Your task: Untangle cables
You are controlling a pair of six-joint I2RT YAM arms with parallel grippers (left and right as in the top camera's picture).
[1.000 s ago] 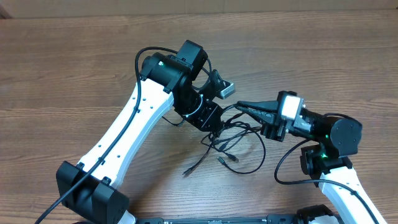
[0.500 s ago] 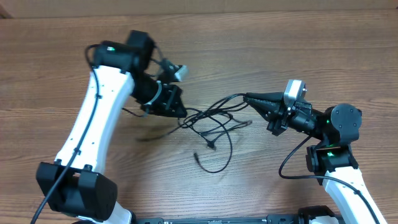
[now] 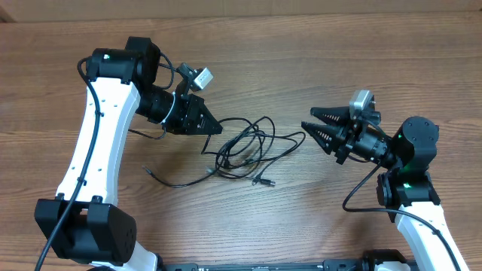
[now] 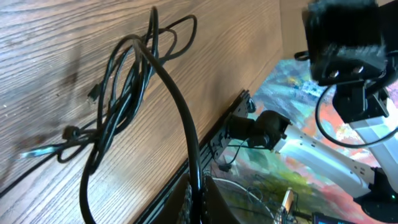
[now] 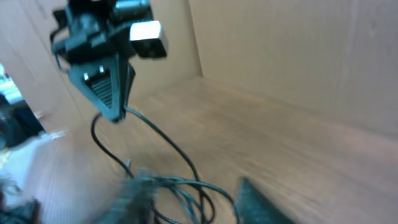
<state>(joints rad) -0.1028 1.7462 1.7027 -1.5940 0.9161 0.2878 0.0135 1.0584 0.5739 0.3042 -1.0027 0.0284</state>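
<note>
The cables (image 3: pixel 245 147) hang in a loose black tangle above the wooden table (image 3: pixel 339 60), between the two arms. My left gripper (image 3: pixel 216 128) is at the tangle's left end, shut on one cable. In the left wrist view that cable (image 4: pixel 180 118) runs from between the closed jaws (image 4: pixel 202 199) out to the knot. My right gripper (image 3: pixel 307 123) is open just right of the tangle, and a cable loop ends close to its lower finger. In the blurred right wrist view the cables (image 5: pixel 180 183) hang beyond the parted fingers (image 5: pixel 252 199). Loose plug ends (image 3: pixel 263 181) hang above the wood.
A cardboard wall (image 3: pixel 226 7) closes the table's far side. One thin cable end (image 3: pixel 152 172) trails out to the left under the left arm (image 3: pixel 98 150). The right arm's base (image 3: pixel 410 203) stands at the near right.
The left arm swung left, dragging its cable and the tangle with it. The right gripper opened and let go of the cable, then drew back slightly to the right.
</note>
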